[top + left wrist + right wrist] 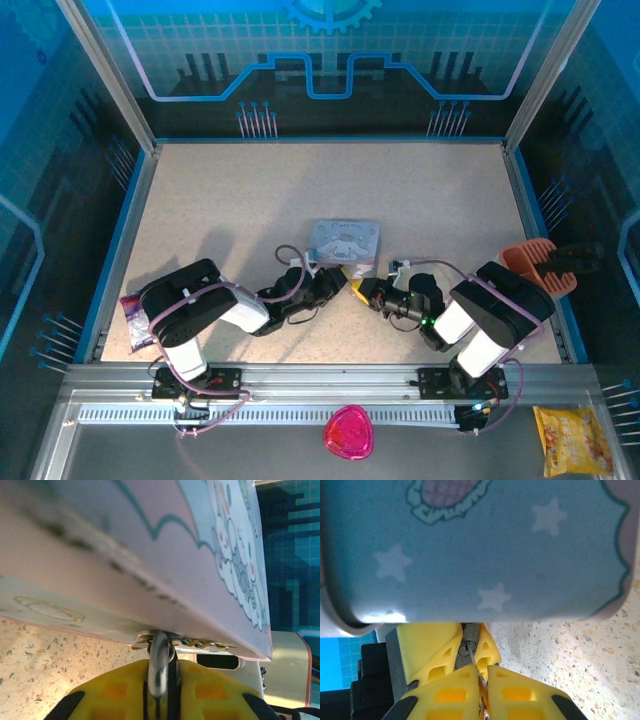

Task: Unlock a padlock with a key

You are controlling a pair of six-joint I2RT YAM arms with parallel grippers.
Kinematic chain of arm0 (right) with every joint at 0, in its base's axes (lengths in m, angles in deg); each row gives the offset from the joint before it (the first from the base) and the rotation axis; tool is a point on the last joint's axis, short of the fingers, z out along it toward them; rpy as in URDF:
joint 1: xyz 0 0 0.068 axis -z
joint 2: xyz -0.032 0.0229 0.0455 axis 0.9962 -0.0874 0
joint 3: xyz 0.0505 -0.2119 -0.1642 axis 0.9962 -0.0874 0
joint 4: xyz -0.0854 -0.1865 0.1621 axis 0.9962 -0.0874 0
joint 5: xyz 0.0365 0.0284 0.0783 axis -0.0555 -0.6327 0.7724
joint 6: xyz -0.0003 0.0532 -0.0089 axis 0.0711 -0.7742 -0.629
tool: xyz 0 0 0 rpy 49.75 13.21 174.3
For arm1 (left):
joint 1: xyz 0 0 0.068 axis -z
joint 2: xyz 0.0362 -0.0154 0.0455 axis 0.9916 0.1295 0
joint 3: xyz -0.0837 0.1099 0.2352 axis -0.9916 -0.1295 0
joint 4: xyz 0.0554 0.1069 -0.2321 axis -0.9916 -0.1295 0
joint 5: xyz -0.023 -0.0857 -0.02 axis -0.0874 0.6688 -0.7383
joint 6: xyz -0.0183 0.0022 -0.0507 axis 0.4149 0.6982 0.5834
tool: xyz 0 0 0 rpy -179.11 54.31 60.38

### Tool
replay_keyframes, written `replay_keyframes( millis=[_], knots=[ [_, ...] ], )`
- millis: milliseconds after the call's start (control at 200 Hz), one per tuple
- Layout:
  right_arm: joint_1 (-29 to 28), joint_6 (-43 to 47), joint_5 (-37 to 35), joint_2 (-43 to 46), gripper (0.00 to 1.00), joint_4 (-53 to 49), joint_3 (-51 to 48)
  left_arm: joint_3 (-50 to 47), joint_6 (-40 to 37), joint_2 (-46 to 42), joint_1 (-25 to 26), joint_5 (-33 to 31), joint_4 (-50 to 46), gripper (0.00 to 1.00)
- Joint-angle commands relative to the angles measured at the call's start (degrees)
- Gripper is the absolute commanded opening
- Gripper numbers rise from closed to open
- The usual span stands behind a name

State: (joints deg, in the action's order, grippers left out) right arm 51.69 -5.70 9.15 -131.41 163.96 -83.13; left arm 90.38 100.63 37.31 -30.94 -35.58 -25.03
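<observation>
Left jaws grip padlock (159,672) body; right jaws pinch key (471,657), tip at padlock body, both just beside tin (345,243).

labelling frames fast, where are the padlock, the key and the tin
padlock (159,666), left wrist view, on the silvery shackle
key (472,661), right wrist view, on the thin blade
tin (345,242), top view, on the lid

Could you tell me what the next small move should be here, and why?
Probably ease the right gripper forward so the key slides into the padlock, before any turn. The key's tip looks to be just at the padlock's end face, roughly in line, while the left gripper clamps the padlock by the tin.
</observation>
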Motion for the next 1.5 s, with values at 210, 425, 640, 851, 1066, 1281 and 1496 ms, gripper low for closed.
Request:
replay_keyframes(
  millis=[210, 425, 640, 851, 1066, 1281, 1496],
  knots=[
    [0.6, 0.7, -7.4, 4.5, 0.13, 4.4, 1.4, 1.4, 1.8, -4.9, 4.4, 1.9, -0.2, 0.00],
    [-2.6, 0.3, -8.5, 2.9, 0.09, 4.4, 3.5, 3.3, 1.6, -4.2, 4.5, 1.9, 0.0, 0.00],
    [-6.2, -0.6, -12.2, 4.4, 0.02, 4.4, 3.1, 4.1, 2.5, -3.0, 4.5, 1.0, 1.9, 0.00],
    [-11.4, -0.9, -17.0, 4.2, 0.00, 4.4, 4.0, 7.7, 3.0, -2.9, 4.6, 1.9, 2.9, 0.00],
    [-10.4, -1.2, -18.1, 6.4, 0.00, 4.4, 4.8, 8.7, 2.7, -5.0, 5.7, 2.0, 2.2, 0.00],
    [-9.6, -1.7, -17.0, 7.2, 0.00, 4.4, 7.0, 9.9, 3.5, -3.0, 6.8, 3.6, 4.0, 0.00],
    [-8.4, -3.4, -13.5, 6.4, 0.00, 4.4, 9.5, 11.3, 3.9, -0.8, 8.0, 4.9, 4.2, 0.00]
  ],
)
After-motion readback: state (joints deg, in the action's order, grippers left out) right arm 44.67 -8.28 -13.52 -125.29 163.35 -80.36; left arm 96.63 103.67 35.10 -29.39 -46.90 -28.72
